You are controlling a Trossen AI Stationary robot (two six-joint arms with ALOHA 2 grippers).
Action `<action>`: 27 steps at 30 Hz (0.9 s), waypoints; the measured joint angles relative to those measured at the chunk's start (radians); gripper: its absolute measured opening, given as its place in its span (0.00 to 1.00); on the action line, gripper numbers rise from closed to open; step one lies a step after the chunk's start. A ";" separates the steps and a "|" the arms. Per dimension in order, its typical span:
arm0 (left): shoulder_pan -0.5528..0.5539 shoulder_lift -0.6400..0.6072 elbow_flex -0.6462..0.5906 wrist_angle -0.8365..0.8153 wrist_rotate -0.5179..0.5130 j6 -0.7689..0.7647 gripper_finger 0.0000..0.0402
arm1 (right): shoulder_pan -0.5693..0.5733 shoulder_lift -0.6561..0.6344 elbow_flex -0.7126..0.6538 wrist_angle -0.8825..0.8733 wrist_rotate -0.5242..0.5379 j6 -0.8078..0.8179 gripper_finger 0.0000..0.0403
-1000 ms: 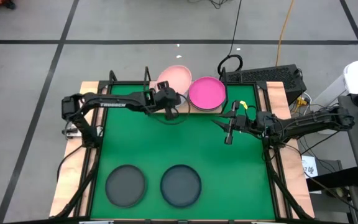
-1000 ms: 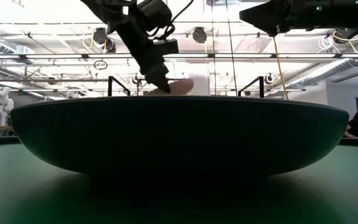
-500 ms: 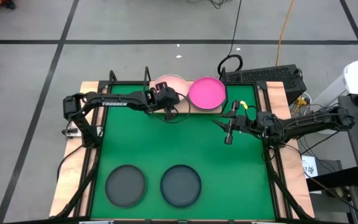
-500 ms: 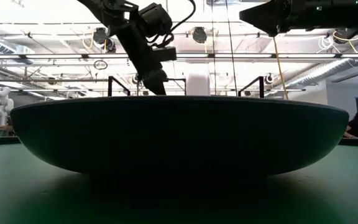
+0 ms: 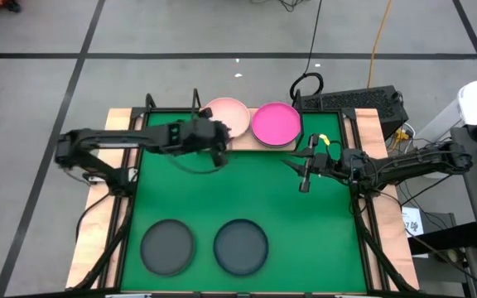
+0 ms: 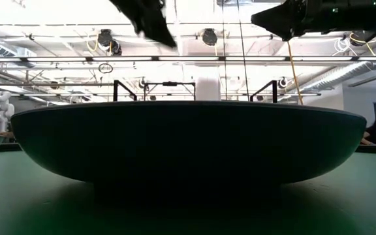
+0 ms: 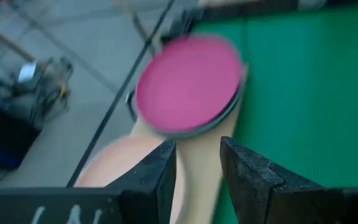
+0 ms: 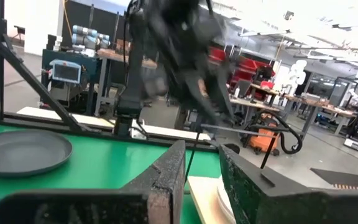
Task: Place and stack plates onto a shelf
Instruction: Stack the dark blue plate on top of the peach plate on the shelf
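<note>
Left fingers [image 5: 219,147], slightly parted and empty, sit just short of the light pink plate [image 5: 228,117] beside the hot pink plate [image 5: 275,123] on the shelf [image 5: 248,142]. Best approach a dark grey plate [image 5: 167,247] low at its rim. Right fingers [image 5: 305,180] hang empty, narrowly parted.

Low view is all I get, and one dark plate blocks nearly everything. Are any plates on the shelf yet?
Observer: Yes, at least three. The light pink plate and the hot pink plate, with another plate under it, lie side by side on the shelf at the table's far edge.
Operator: Is the left gripper holding anything?
Observer: No. The left gripper hangs over the green mat just in front of the light pink plate, fingers apart and nothing between them.
Operator: What is left to move?
Observer: Two dark grey plates, one near the front left and one beside it. The right gripper waits over the mat, empty.
</note>
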 joint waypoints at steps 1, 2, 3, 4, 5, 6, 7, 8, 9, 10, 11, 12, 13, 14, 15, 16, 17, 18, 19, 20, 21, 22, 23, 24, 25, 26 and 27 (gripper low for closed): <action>-0.023 -0.034 -0.005 0.005 0.000 -0.005 0.33 | 0.000 0.000 0.000 -0.005 0.000 0.001 0.20; -0.049 -0.066 -0.011 0.004 0.000 -0.007 0.33 | 0.000 0.000 0.000 -0.011 0.000 0.001 0.20; -0.073 -0.098 -0.018 0.003 0.000 -0.010 0.33 | 0.000 0.000 0.000 -0.019 0.000 0.001 0.20; -0.098 -0.130 -0.027 0.005 -0.005 -0.015 0.33 | 0.000 0.000 0.000 -0.026 0.000 0.002 0.20; -0.124 -0.165 -0.040 0.005 -0.020 -0.018 0.33 | 0.000 0.000 0.000 -0.031 -0.001 0.004 0.20; -0.150 -0.198 -0.058 0.006 -0.043 -0.024 0.33 | 0.000 0.000 0.000 -0.033 -0.005 0.009 0.20; -0.172 -0.231 -0.077 0.015 -0.075 -0.032 0.33 | 0.000 0.000 0.000 -0.032 -0.021 0.012 0.20; -0.195 -0.263 -0.102 0.033 -0.109 -0.046 0.33 | -0.001 0.000 0.000 -0.032 -0.038 0.015 0.20; -0.216 -0.296 -0.137 0.061 -0.140 -0.058 0.33 | -0.001 0.000 0.002 -0.034 -0.059 0.017 0.20; -0.233 -0.326 -0.175 0.101 -0.160 -0.069 0.33 | -0.001 0.001 0.006 -0.037 -0.082 0.021 0.20; -0.249 -0.355 -0.226 0.158 -0.170 -0.077 0.33 | -0.001 0.003 0.012 -0.038 -0.104 0.025 0.20; -0.263 -0.383 -0.277 0.218 -0.172 -0.084 0.33 | 0.000 0.006 0.018 -0.040 -0.116 0.028 0.20; -0.276 -0.408 -0.330 0.286 -0.173 -0.093 0.33 | 0.000 0.010 0.027 -0.054 -0.130 0.029 0.20; -0.289 -0.433 -0.385 0.351 -0.174 -0.101 0.33 | 0.003 0.017 0.039 -0.076 -0.131 0.032 0.20; -0.301 -0.456 -0.440 0.418 -0.174 -0.111 0.33 | 0.008 0.027 0.052 -0.104 -0.131 0.036 0.20; -0.312 -0.476 -0.493 0.480 -0.174 -0.122 0.33 | 0.014 0.038 0.068 -0.138 -0.129 0.037 0.20; -0.322 -0.492 -0.542 0.540 -0.174 -0.134 0.33 | 0.022 0.053 0.085 -0.165 -0.129 0.037 0.20; -0.330 -0.507 -0.585 0.591 -0.174 -0.149 0.33 | 0.032 0.069 0.105 -0.192 -0.128 0.037 0.20; -0.339 -0.520 -0.626 0.639 -0.174 -0.163 0.33 | 0.042 0.087 0.122 -0.209 -0.129 0.035 0.20; -0.345 -0.531 -0.661 0.679 -0.175 -0.174 0.33 | 0.052 0.106 0.135 -0.217 -0.129 0.032 0.20; -0.351 -0.540 -0.691 0.723 -0.174 -0.191 0.33 | 0.061 0.129 0.148 -0.220 -0.129 0.027 0.20; -0.355 -0.546 -0.717 0.764 -0.175 -0.206 0.33 | 0.068 0.153 0.161 -0.219 -0.129 0.024 0.20; -0.358 -0.546 -0.739 0.810 -0.174 -0.219 0.33 | 0.075 0.177 0.173 -0.220 -0.129 0.023 0.20; -0.360 -0.546 -0.757 0.852 -0.173 -0.229 0.33 | 0.081 0.205 0.187 -0.229 -0.129 0.020 0.20; -0.363 -0.546 -0.771 0.880 -0.173 -0.236 0.33 | 0.086 0.233 0.205 -0.242 -0.129 0.016 0.20; -0.364 -0.546 -0.780 0.899 -0.170 -0.235 0.33 | 0.092 0.262 0.224 -0.264 -0.129 0.011 0.20; -0.365 -0.546 -0.786 0.906 -0.168 -0.235 0.33 | 0.098 0.291 0.245 -0.294 -0.129 0.007 0.20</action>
